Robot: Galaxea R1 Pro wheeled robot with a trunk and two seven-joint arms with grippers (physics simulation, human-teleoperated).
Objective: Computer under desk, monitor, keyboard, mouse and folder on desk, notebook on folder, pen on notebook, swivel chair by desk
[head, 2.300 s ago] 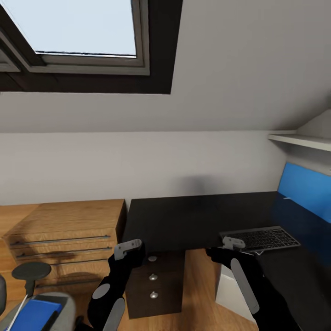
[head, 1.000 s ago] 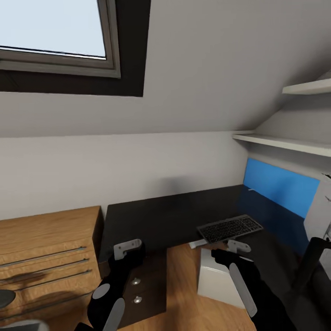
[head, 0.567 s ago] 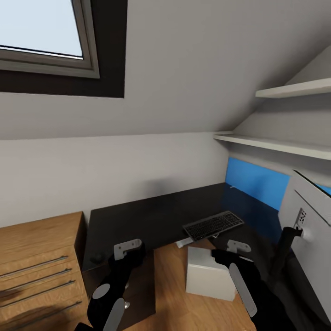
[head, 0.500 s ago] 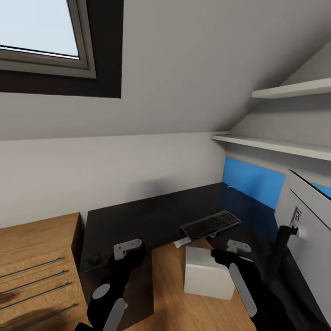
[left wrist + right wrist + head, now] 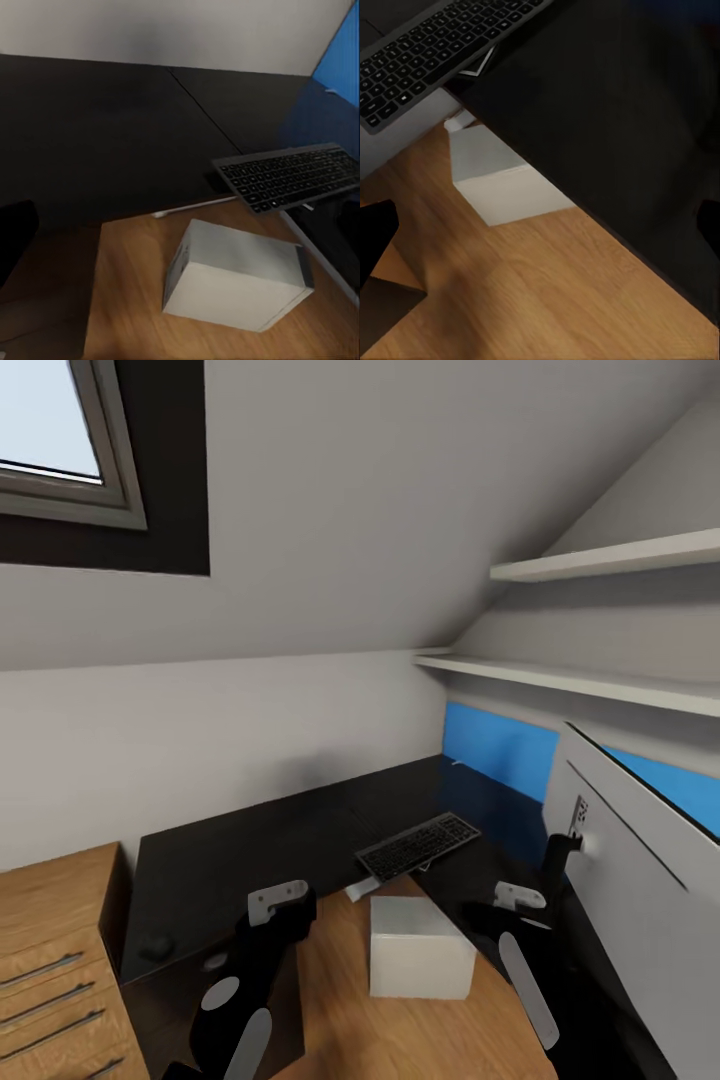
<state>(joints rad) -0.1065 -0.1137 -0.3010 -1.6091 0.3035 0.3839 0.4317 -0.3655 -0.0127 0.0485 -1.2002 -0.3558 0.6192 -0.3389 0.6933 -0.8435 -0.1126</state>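
Over the wooden floor in the desk's inner corner, both arms hang with nothing in their grippers.

Left gripper [image 5: 279,900] and right gripper [image 5: 519,897] sit low in the head view; whether their jaws are apart or closed cannot be told. Between them the computer [image 5: 420,960] stands on the floor [image 5: 330,1000], out from under the desk [image 5: 250,840]. Its keyboard [image 5: 419,844] lies at the inner corner, overhanging the edge. A monitor [image 5: 640,890] stands at the right on its black stand, back towards the camera. Blue panel [image 5: 500,745], two shelves [image 5: 590,680] and a wooden cabinet [image 5: 55,950] surround.
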